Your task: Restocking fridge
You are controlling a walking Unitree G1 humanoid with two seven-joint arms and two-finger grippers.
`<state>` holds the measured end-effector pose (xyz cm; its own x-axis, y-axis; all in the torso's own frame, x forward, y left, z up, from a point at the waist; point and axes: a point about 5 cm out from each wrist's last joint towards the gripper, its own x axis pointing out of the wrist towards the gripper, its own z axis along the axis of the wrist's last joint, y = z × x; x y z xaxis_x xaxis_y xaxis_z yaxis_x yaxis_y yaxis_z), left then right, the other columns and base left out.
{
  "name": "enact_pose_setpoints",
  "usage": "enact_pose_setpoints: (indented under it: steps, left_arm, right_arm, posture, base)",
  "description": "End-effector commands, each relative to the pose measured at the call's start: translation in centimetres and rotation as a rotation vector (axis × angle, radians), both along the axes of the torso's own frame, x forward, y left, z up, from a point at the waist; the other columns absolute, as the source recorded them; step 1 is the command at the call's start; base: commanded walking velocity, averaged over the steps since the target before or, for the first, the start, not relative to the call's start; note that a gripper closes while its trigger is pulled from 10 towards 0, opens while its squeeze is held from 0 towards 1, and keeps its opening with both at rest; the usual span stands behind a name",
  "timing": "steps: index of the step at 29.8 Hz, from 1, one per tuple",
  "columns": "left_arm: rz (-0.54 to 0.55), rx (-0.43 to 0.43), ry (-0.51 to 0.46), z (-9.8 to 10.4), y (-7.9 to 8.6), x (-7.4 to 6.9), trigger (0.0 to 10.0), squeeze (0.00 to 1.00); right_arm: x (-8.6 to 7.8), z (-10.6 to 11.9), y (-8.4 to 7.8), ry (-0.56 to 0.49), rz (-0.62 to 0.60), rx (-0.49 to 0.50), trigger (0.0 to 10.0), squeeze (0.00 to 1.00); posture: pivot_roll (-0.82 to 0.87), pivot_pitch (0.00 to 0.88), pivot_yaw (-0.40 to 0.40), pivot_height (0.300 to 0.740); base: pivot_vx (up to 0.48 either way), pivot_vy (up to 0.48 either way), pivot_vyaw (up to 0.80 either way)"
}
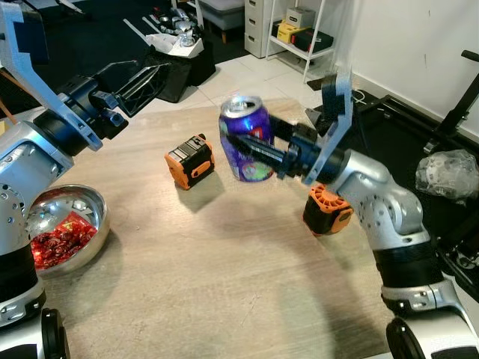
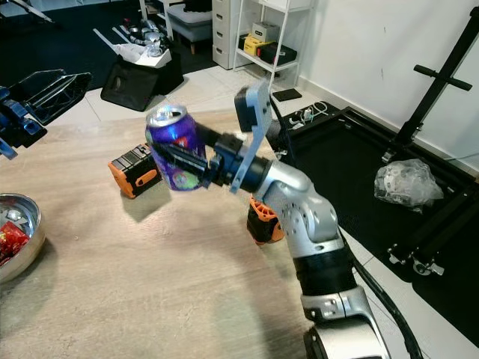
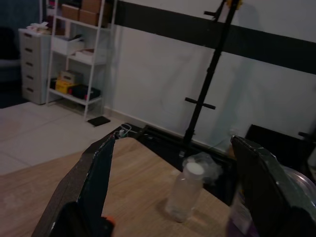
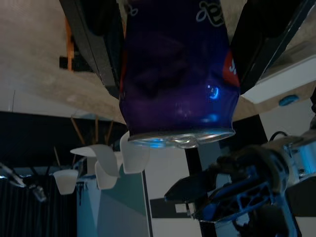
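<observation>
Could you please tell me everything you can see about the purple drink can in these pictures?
The purple can looks like thin, glossy metal, deep purple with printed graphics and a small red patch, and a silver top rim. It is held above the wooden table, roughly upright and slightly tilted. The right gripper clamps its sides with a black finger on each flank; nothing else touches it. The right wrist view shows its silver rim and a slight dent in its wall.

- On my desk [image 1: 224,284] an orange-and-black block [image 1: 190,160] lies near the middle.
- A second orange-and-black piece [image 1: 327,211] sits at the desk's right edge.
- A steel bowl [image 1: 84,206] holding red packets [image 1: 61,235] rests on my left.
- A white shelf rack [image 1: 302,34] stands by the wall.
- A crumpled clear bag [image 2: 405,182] lies on the black floor mat.
</observation>
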<state>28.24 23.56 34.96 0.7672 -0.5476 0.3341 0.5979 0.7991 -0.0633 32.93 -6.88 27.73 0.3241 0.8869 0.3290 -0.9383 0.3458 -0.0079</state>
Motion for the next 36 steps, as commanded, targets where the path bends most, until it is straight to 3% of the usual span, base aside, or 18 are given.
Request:
enact_pose_setpoints:
  steps: [1,5,10,13,18,28,29,30,31,32,33,34,36]
  left_arm:
    - [0.03,0.005,-0.003,-0.3,0.0,0.2,10.0,0.0]
    - [0.068,-0.038,0.0,-0.7,-0.2,0.7,10.0,0.0]
    - [0.194,-0.059,0.028,-2.6,-1.2,2.1,10.0,0.0]
    - [0.299,-0.02,0.033,-3.3,-1.4,2.7,10.0,0.0]
    - [0.349,0.015,0.047,-4.5,-2.3,3.1,10.0,0.0]
    - [0.376,0.021,0.05,-5.2,-3.4,3.3,10.0,0.0]
    - [0.383,0.022,0.046,-5.2,-3.4,3.4,10.0,0.0]
    - [0.385,0.022,0.045,-5.2,-3.3,3.4,10.0,0.0]
    - [0.387,0.023,0.045,-5.1,-3.3,3.4,10.0,0.0]
    - [0.391,0.023,0.044,-5.1,-3.3,3.4,10.0,0.0]
    - [0.393,0.023,0.044,-5.1,-3.2,3.4,10.0,0.0]
    - [0.396,0.022,0.044,-5.1,-3.2,3.4,10.0,0.0]
    - [0.4,0.021,0.044,-5.1,-3.2,3.4,10.0,0.0]
  right_arm:
    - [-0.1,0.4,-0.4,-0.02,-0.024,0.003,10.0,0.0]
    - [0.2,0.6,-0.7,-0.02,-0.062,0.015,10.0,0.0]
    - [0.4,0.1,-0.4,-0.069,-0.133,-0.07,10.0,0.0]
    - [0.7,-0.1,-0.5,-0.115,-0.194,-0.15,10.0,0.0]
    - [1.0,-0.5,-0.7,-0.145,-0.251,-0.24,10.0,0.0]
    - [1.4,-0.3,-1.0,-0.126,-0.3,-0.185,10.0,0.0]
    - [1.4,-0.3,-0.9,-0.117,-0.3,-0.167,8.8,0.0]
    - [1.4,-0.3,-0.8,-0.114,-0.297,-0.162,8.8,0.0]
    - [1.4,-0.3,-0.8,-0.113,-0.296,-0.159,1.6,0.0]
    - [1.5,-0.3,-0.8,-0.112,-0.297,-0.157,1.6,0.0]
    - [1.5,-0.3,-0.8,-0.112,-0.298,-0.157,4.6,0.0]
    - [1.6,-0.3,-0.8,-0.109,-0.303,-0.155,10.0,0.0]
    - [1.8,-0.2,-0.9,-0.103,-0.322,-0.145,10.0,0.0]
  posture:
    - [0.04,0.095,-0.021,0.74]
    - [0.03,0.097,-0.022,0.74]
    - [0.03,0.098,-0.025,0.74]
    - [0.02,0.098,-0.026,0.74]
    - [0.02,0.097,-0.028,0.74]
    - [0.02,0.097,-0.025,0.74]
    - [0.02,0.095,-0.024,0.74]
    - [0.02,0.095,-0.024,0.74]
    - [0.02,0.095,-0.024,0.74]
    - [0.02,0.095,-0.024,0.74]
    - [0.02,0.095,-0.024,0.74]
    - [0.02,0.095,-0.024,0.74]
    - [0.02,0.095,-0.024,0.74]
  base:
    - [0.0,0.0,0.0]
    - [0.0,0.0,0.0]
    - [0.0,0.0,0.0]
    - [0.0,0.0,0.0]
    - [0.0,0.0,0.0]
    - [0.0,0.0,0.0]
    - [0.0,0.0,0.0]
    - [0.0,0.0,0.0]
    - [0.0,0.0,0.0]
    - [0.0,0.0,0.0]
    - [0.0,0.0,0.0]
    - [0.0,0.0,0.0]
    - [0.0,0.0,0.0]
